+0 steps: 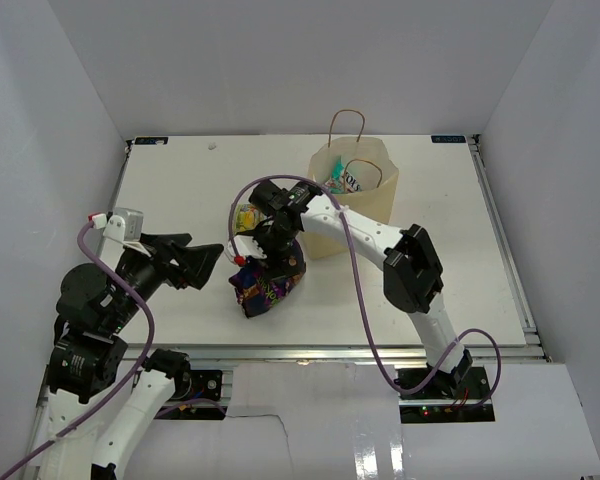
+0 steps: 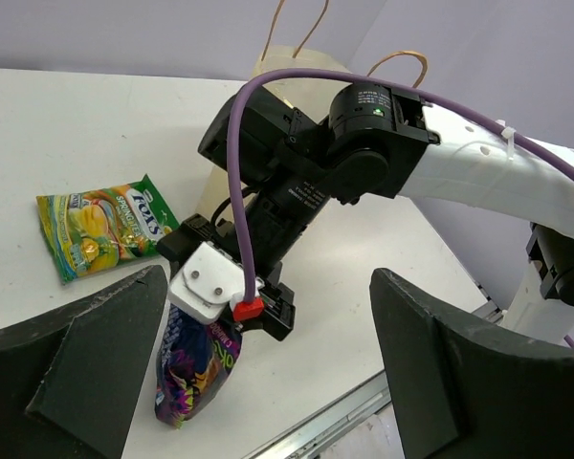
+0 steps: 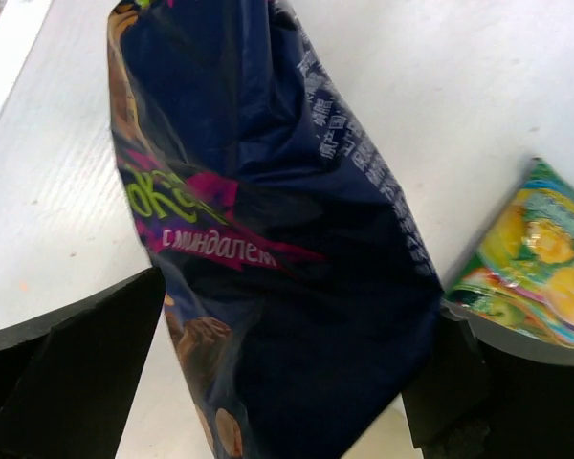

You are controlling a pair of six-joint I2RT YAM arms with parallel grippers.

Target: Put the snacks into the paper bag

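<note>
The tan paper bag (image 1: 355, 200) stands upright at the table's back middle, with a teal packet (image 1: 336, 181) showing inside; its top also shows in the left wrist view (image 2: 287, 59). My right gripper (image 1: 263, 258) (image 3: 297, 306) is open around the top of the dark blue bag (image 1: 267, 287) (image 2: 193, 368) (image 3: 268, 239), which stands below it with its lower end at the table. A green-yellow pack (image 1: 245, 217) (image 2: 100, 225) (image 3: 536, 268) lies flat just behind. My left gripper (image 1: 212, 265) (image 2: 268, 316) is open and empty, just left of the dark blue bag.
The table's front edge with its metal rail (image 1: 330, 352) (image 2: 344, 411) runs close in front of the dark blue bag. White walls enclose the table on the left, back and right. The right arm (image 1: 380, 235) reaches across in front of the paper bag.
</note>
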